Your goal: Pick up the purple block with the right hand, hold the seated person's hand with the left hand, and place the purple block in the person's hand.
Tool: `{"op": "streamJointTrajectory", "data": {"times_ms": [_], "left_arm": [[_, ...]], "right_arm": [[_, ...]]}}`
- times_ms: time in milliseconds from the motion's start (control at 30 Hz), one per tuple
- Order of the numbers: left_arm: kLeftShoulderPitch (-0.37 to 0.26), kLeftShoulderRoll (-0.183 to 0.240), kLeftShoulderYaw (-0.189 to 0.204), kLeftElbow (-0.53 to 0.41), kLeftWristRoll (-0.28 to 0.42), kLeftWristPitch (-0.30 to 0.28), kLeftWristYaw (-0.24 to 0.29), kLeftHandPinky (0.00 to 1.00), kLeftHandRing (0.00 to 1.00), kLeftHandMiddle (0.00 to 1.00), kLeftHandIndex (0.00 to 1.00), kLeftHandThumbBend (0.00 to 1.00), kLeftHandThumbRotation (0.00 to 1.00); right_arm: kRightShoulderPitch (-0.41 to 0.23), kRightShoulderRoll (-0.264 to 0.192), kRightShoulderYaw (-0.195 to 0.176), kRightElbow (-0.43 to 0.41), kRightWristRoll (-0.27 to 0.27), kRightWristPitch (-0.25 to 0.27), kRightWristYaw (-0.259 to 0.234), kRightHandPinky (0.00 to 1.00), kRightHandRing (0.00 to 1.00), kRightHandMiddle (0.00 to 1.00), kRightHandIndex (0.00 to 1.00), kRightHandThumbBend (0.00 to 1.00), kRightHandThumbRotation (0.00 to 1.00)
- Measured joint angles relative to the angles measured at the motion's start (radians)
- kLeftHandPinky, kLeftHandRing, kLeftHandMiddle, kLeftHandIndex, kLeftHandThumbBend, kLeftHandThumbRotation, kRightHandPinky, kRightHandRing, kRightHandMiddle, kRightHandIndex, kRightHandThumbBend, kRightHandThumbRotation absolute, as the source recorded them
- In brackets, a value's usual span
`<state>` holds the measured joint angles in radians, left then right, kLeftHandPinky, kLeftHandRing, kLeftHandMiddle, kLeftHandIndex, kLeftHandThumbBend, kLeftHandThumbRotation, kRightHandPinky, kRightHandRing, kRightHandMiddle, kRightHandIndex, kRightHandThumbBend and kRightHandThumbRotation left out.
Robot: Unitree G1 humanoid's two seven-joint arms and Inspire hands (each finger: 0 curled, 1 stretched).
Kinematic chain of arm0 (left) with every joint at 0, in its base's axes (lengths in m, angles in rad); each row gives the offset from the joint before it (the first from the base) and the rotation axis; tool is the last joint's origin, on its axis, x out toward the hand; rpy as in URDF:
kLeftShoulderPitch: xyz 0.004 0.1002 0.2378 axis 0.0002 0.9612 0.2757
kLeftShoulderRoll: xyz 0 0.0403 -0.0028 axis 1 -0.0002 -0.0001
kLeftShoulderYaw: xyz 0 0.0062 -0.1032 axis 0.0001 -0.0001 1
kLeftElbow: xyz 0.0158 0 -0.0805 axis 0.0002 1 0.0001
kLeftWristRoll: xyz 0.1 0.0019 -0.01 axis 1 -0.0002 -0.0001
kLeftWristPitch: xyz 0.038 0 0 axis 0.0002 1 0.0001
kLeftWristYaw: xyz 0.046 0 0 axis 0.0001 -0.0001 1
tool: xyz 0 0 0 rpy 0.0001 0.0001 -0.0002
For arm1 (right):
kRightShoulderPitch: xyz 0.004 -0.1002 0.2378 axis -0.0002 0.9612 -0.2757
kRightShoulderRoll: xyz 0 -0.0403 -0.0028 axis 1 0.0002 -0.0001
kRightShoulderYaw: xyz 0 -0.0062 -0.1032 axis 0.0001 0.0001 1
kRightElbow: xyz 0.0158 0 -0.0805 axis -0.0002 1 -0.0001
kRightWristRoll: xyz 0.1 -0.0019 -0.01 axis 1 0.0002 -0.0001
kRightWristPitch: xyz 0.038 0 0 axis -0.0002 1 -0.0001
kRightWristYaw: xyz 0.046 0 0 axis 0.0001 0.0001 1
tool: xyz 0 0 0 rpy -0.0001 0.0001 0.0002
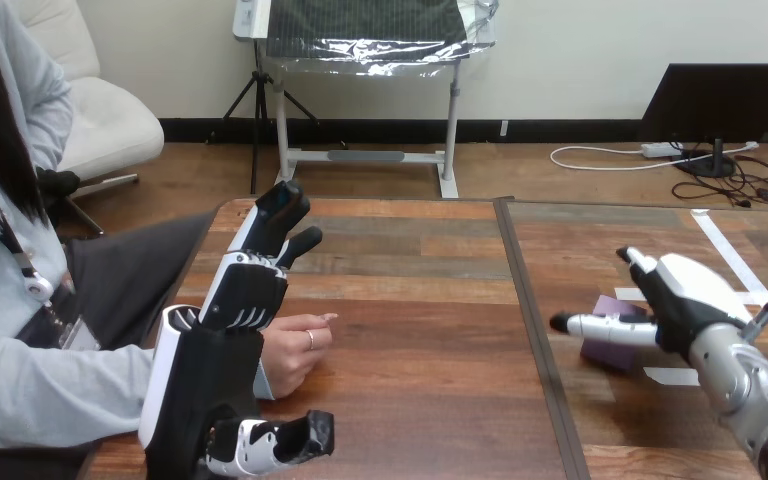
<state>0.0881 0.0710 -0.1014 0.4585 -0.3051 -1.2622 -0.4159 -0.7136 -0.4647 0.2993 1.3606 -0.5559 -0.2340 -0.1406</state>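
The purple block (610, 353) lies on the right part of the wooden table (420, 330). My right hand (685, 295) is right over it and open. Its thumb reaches left across the block's near side and its fingers are raised behind it, while the block still rests on the table. At the left, the person's hand (295, 350) rests loosely curled on the table. My left hand (240, 300) stands beside it and partly in front of it, open, with straight fingers pointing away and the thumb (285, 440) spread near the front edge. Nothing of it curls round the person's hand.
A dark seam (532, 330) divides the table into left and right halves. White tape strips (740, 270) run across the right half near the block. The person's forearm (50, 390) reaches in across the table's left edge.
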Motion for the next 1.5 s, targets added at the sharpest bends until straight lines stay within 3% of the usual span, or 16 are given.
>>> {"op": "streamJointTrajectory", "data": {"times_ms": [600,867,967,1000,1167,1233,1500], "left_arm": [[0.014,-0.005,-0.001,-0.004,0.005,-0.017,0.011,0.88,0.95,0.96,0.94,1.0,0.67],[0.015,-0.01,0.001,-0.003,0.026,-0.053,0.022,0.86,0.94,0.96,0.95,0.98,0.68],[0.015,-0.01,0.0,-0.003,0.03,-0.065,0.024,0.86,0.94,0.96,0.95,0.97,0.67],[0.015,-0.011,-0.001,-0.003,0.031,-0.069,0.025,0.86,0.94,0.95,0.95,0.97,0.67],[0.015,-0.012,-0.005,-0.003,0.029,-0.078,0.029,0.86,0.94,0.95,0.94,0.99,0.66],[0.015,-0.013,-0.006,-0.003,0.029,-0.078,0.032,0.86,0.94,0.95,0.94,0.99,0.67],[0.015,-0.019,-0.011,-0.003,0.029,-0.078,0.044,0.85,0.93,0.95,0.94,0.99,0.68]], "right_arm": [[0.041,0.006,0.013,0.001,-0.006,0.004,0.012,0.97,1.0,1.0,0.99,1.0,0.67],[0.041,0.009,0.018,0.001,-0.013,0.017,-0.003,0.86,0.92,0.93,0.93,1.0,0.62],[0.041,0.013,0.019,0.001,-0.018,0.025,-0.019,0.58,0.6,0.64,0.88,1.0,0.54],[0.041,0.015,0.019,0.001,-0.019,0.029,-0.026,0.53,0.56,0.6,0.85,1.0,0.51],[0.047,0.027,0.027,0.001,-0.034,0.042,-0.083,0.42,0.47,0.53,0.73,0.96,0.38],[0.05,0.031,0.032,0.001,-0.04,0.044,-0.11,0.37,0.43,0.49,0.64,0.9,0.32],[0.059,0.04,0.04,0.001,-0.048,0.058,-0.197,0.22,0.29,0.37,0.46,0.75,0.19]]}}
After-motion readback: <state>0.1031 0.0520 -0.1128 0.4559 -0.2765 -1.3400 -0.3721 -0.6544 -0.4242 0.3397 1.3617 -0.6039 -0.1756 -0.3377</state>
